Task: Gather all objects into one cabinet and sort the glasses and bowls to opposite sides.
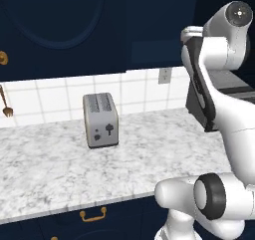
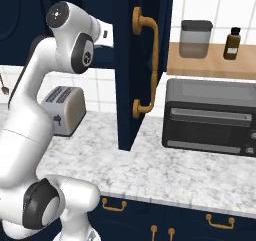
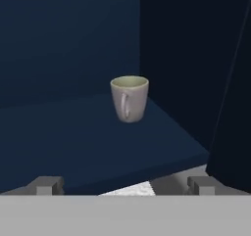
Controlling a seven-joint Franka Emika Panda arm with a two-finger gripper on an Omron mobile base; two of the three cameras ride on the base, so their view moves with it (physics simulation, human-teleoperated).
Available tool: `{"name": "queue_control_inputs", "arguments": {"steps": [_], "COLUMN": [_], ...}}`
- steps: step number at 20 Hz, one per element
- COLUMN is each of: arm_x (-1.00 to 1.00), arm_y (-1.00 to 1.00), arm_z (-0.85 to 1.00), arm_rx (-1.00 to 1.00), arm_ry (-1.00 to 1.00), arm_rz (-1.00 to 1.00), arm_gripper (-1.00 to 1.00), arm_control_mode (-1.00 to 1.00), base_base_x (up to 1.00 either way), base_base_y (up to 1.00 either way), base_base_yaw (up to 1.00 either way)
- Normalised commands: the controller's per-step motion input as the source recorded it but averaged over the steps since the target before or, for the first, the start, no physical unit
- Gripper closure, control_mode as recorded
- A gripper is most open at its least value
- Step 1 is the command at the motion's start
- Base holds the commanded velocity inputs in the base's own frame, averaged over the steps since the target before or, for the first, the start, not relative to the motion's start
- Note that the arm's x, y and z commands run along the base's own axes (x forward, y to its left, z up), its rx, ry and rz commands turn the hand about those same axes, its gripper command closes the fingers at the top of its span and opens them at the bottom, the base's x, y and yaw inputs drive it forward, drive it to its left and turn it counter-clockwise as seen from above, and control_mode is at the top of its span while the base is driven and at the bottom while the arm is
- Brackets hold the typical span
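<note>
Inside — mug upright, handle toward fingers.

I can read no text, brand or number anywhere. The small brown bottle on the wooden shelf at two o'clock carries a label too blurred for me to make out.

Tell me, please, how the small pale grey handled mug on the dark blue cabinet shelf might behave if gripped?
The small pale grey handled mug looks rigid and probably light. Its smooth rounded wall may slip between narrow fingers. Standing upright on a base narrower than its rim, it could tip if nudged high.
</note>
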Motion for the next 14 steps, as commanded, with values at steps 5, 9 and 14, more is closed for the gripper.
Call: {"name": "queue_control_inputs", "arguments": {"steps": [5, 9, 14], "arm_x": [0.98, 0.70, 0.54], "arm_y": [0.00, -0.22, -0.35], "arm_z": [-0.23, -0.05, 0.00], "arm_rx": [0.04, 0.05, 0.04], "arm_ry": [0.02, 0.00, 0.00], "arm_rz": [-0.08, -0.03, -0.02], "arm_gripper": [-1.00, -1.00, -1.00], "arm_control_mode": [-1.00, -1.00, -1.00], "base_base_x": [0.00, 0.00, 0.00], "base_base_y": [0.00, 0.00, 0.00], "base_base_yaw": [0.00, 0.00, 0.00]}}
